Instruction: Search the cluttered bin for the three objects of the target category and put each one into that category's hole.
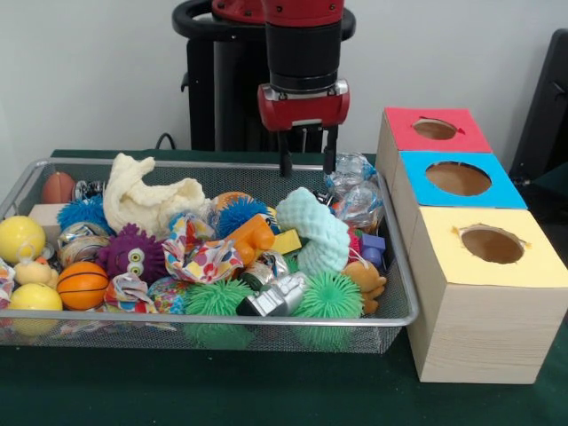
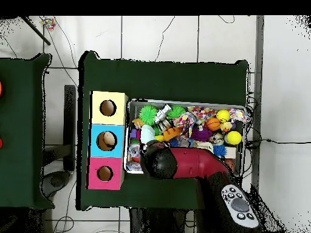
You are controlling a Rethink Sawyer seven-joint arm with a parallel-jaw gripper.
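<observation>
I see box tops in red [image 1: 435, 130], blue [image 1: 457, 178] and yellow [image 1: 490, 246], a dark green tabletop [image 1: 266, 390] (orange basketball [image 1: 82, 285] striped black).

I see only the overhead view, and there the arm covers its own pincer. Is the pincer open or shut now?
Observer: Open. In the front view the pincer hangs with its two fingers apart and nothing between them.
Operator: Does it touch any toy?
Observer: It seems not. Its tips are about level with the far rim of the wire bin, with a gap above the mint ribbed toy.
Operator: What else lies near it?
Observer: Crinkly clear packets, just beside the pincer toward the red box.
</observation>
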